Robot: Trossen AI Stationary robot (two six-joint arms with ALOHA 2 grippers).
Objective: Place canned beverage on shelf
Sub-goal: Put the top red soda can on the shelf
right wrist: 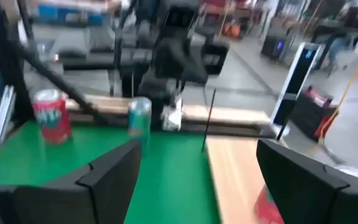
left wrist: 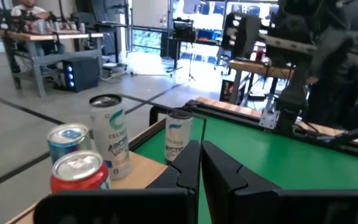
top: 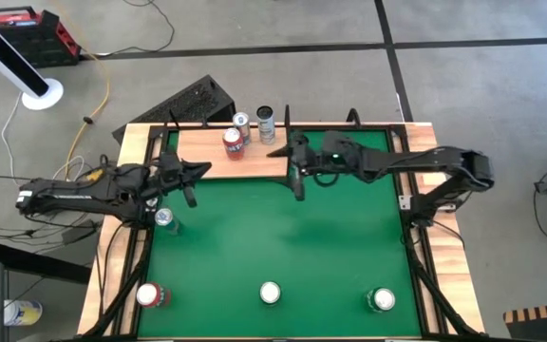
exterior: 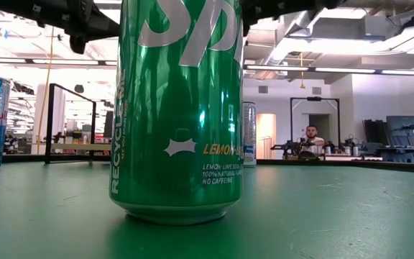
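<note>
Hovering right gripper [top: 297, 180] beside shelf [top: 207, 154] edge

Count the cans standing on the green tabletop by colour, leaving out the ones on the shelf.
Red can: 1
Blue and silver Red Bull can: 1
Green cans: 2, the Sprite can and the green can on the right
White Celsius can: 1
Total: 5

A person [exterior: 310, 134] sits at a far desk (another desk [left wrist: 48, 38] holds clutter).
</note>
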